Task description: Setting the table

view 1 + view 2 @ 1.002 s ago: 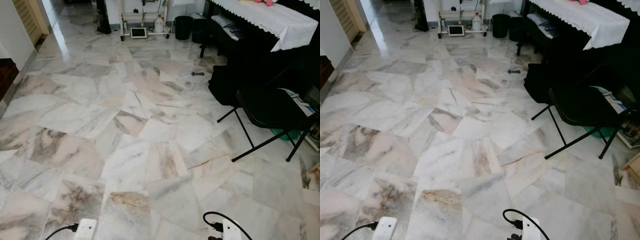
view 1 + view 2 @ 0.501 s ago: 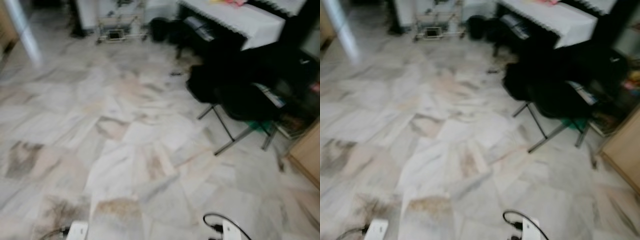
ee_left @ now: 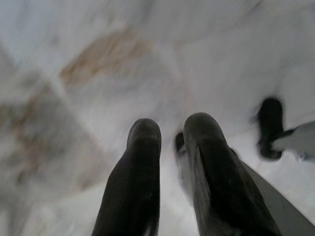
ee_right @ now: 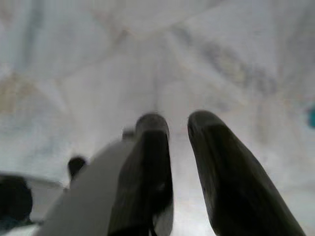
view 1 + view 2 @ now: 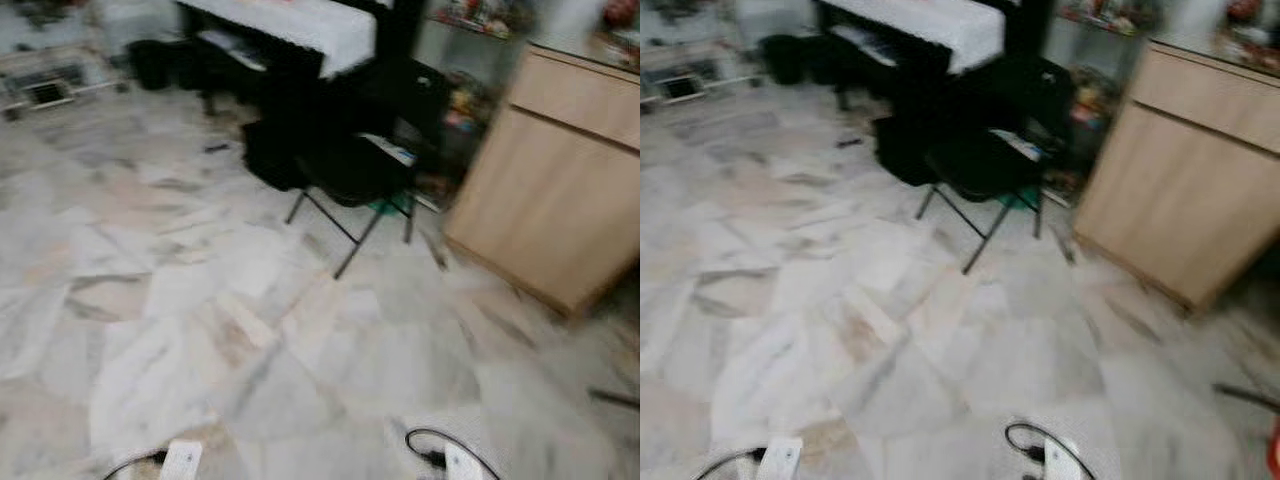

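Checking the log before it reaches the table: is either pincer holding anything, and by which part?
Nothing is held. The left pincer and right pincer each hang over the marble floor with a bare gap between their fingers.

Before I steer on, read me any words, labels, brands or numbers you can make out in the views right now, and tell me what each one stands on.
No text can be read: the head views are blurred by motion.
Papers on the black folding chair: print too blurred to read.
Items on the shelf behind the wooden cabinet: colours alone, no legible label.
Wrist views: marble floor, no writing.
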{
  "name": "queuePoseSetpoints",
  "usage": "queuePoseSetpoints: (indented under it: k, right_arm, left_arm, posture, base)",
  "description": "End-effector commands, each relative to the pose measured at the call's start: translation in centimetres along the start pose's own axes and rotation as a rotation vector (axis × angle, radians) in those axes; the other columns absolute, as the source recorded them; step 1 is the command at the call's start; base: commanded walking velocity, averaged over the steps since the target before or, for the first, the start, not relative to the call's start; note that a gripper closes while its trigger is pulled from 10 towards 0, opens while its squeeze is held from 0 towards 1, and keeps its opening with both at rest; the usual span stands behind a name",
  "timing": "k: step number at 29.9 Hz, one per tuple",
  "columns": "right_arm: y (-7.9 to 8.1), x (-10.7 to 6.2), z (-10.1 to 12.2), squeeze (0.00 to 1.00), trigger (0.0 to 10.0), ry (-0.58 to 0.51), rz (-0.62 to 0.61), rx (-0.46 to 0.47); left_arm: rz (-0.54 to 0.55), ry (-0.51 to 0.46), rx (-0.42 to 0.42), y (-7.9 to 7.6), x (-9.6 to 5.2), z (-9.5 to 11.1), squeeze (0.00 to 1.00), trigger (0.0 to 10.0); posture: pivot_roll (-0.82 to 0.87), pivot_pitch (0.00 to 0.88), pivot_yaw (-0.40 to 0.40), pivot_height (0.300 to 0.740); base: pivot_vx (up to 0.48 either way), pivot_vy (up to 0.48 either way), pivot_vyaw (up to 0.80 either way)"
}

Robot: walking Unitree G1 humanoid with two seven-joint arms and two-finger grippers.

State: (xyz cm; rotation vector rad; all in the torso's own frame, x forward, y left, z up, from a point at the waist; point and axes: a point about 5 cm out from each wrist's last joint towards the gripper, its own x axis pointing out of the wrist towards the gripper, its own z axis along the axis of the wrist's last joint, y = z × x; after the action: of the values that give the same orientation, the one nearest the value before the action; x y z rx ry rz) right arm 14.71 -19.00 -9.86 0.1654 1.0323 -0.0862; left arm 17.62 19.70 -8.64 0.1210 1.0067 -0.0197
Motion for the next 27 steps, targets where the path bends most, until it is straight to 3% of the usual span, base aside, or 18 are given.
queuePoseSetpoints:
  k: [1,9,13,15,19,27]
  right_arm:
    - [0.6,0.0,-0.4,0.00,10.0,0.011,0.014,0.002]
    - [0.7,0.0,-0.4,0.00,10.0,0.012,0.015,-0.001]
    - [0.8,0.0,-0.5,0.00,10.0,0.014,0.016,-0.001]
    - [0.7,0.0,-0.6,0.00,10.0,0.016,0.016,-0.002]
    - [0.6,0.0,-0.7,0.00,10.0,0.017,0.014,-0.002]
    - [0.4,-0.1,-1.0,0.00,10.0,0.021,0.011,-0.003]
  left_arm:
    - [0.026,0.039,0.010,1.5,-0.3,-1.2,0.00,10.0]
    - [0.052,0.040,0.011,3.9,-0.7,-1.3,0.00,10.0]
    - [0.045,0.037,0.014,3.3,-0.6,-1.2,0.00,10.0]
    - [0.025,0.035,0.020,1.5,-0.3,-1.2,0.00,10.0]
    - [0.017,0.034,0.022,0.9,-0.3,-1.2,0.00,10.0]
    - [0.024,0.040,0.030,1.7,-0.4,-1.3,0.00,10.0]
  posture:
    - [0.05,0.009,-0.014,0.740]
    - [0.05,0.002,-0.013,0.740]
    - [0.05,0.000,-0.011,0.740]
    - [0.04,0.000,-0.008,0.740]
    - [0.04,0.000,-0.007,0.740]
    - [0.04,0.000,-0.004,0.740]
  base:
    - [0.000,0.000,-0.79]
    - [0.000,0.000,-0.79]
    - [0.000,0.000,-0.79]
    - [0.000,0.000,-0.79]
    - [0.000,0.000,-0.79]
    - [0.000,0.000,-0.79]
